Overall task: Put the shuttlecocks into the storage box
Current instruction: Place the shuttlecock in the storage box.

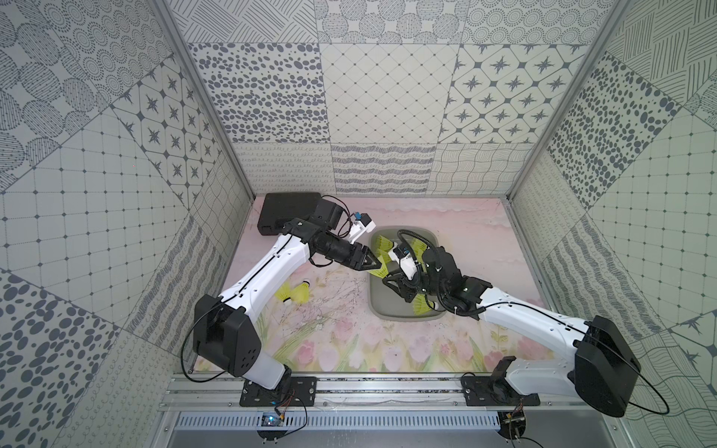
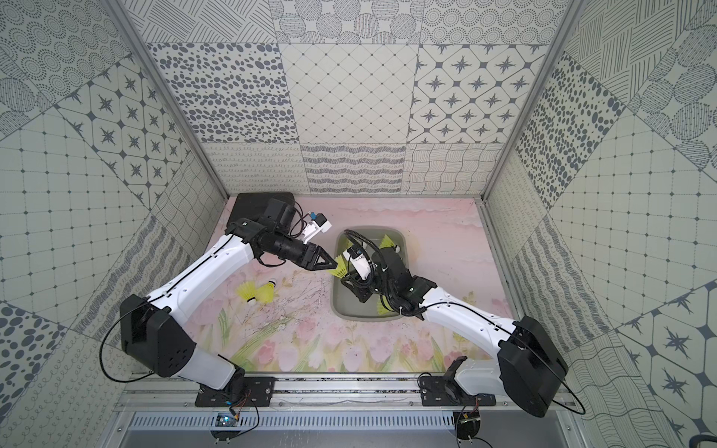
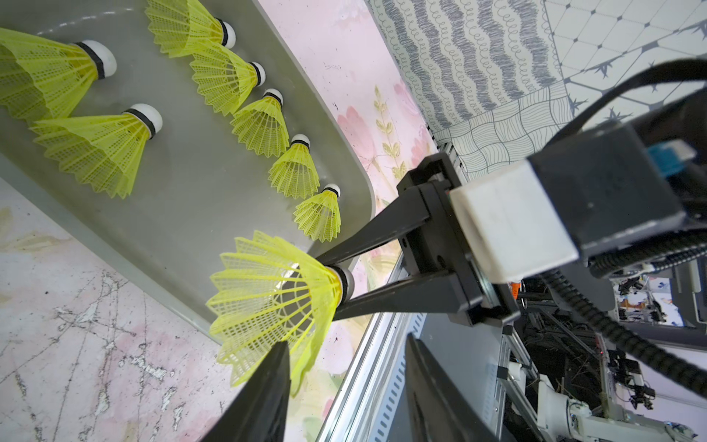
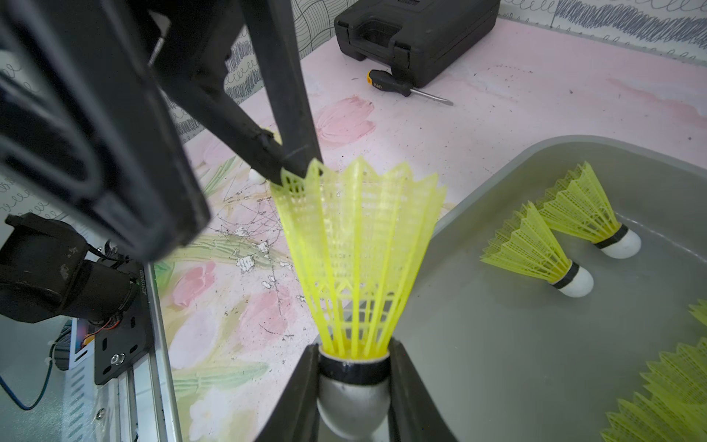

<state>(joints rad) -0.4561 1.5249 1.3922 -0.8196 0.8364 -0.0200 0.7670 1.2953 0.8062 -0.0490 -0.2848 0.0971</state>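
Yellow-green shuttlecock (image 4: pixel 357 248) pinched at its cork by right fingers (image 4: pixel 300 402); left fingers (image 3: pixel 264 405) spread, touching its skirt.

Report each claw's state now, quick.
Left claw: open, holding nothing.
Right claw: closed on a shuttlecock, gripped at its cork tip.

You are looking down from high overhead in both top views, seeing the whole scene; your wrist cameras are sitting close behind the left gripper (image 3: pixel 346 344) and right gripper (image 4: pixel 354 382), both catching one shuttlecock (image 3: pixel 267 302) at the storage box (image 3: pixel 183 214) rim
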